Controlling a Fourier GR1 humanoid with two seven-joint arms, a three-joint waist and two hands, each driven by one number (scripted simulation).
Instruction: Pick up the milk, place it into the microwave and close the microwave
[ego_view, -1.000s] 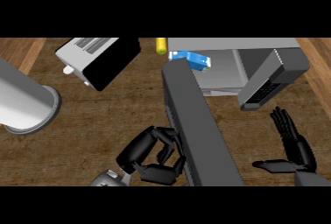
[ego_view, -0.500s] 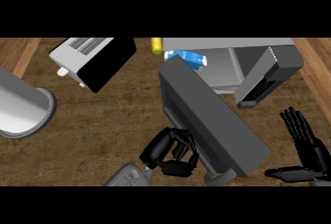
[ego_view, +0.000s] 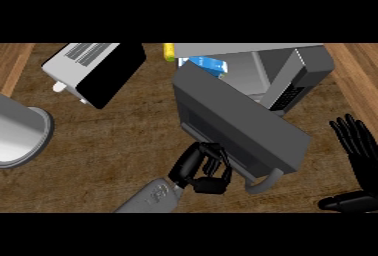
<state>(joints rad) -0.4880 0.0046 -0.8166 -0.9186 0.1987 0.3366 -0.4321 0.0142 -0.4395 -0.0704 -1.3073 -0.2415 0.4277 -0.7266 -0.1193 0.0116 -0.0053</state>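
Milk carton (ego_view: 205, 64) inside microwave (ego_view: 295, 75), orientation and label unreadable. Left hand (ego_view: 199, 170) curled against door (ego_view: 236, 125); right hand (ego_view: 358, 150) fingers straight.

One head cam, steep look down at counter (ego_view: 111, 145), close; forearms enter from lower edge

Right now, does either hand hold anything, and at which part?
Nothing is clearly held. The left hand, fingers curled, is against the microwave door near its lower edge. The right hand rests open.
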